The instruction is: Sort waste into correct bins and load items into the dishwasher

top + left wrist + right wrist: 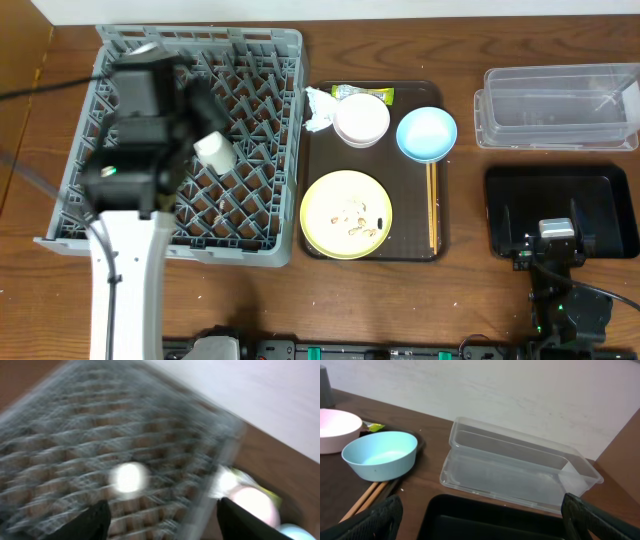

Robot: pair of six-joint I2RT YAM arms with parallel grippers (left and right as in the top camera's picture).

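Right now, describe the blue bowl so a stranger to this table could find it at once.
Start at the dark brown tray between the grey rack and the clear tub. The light blue bowl sits in its far right corner, just beyond the chopsticks. Its left neighbour is a pinkish-white bowl and the plate is pale yellow; it alone is blue.
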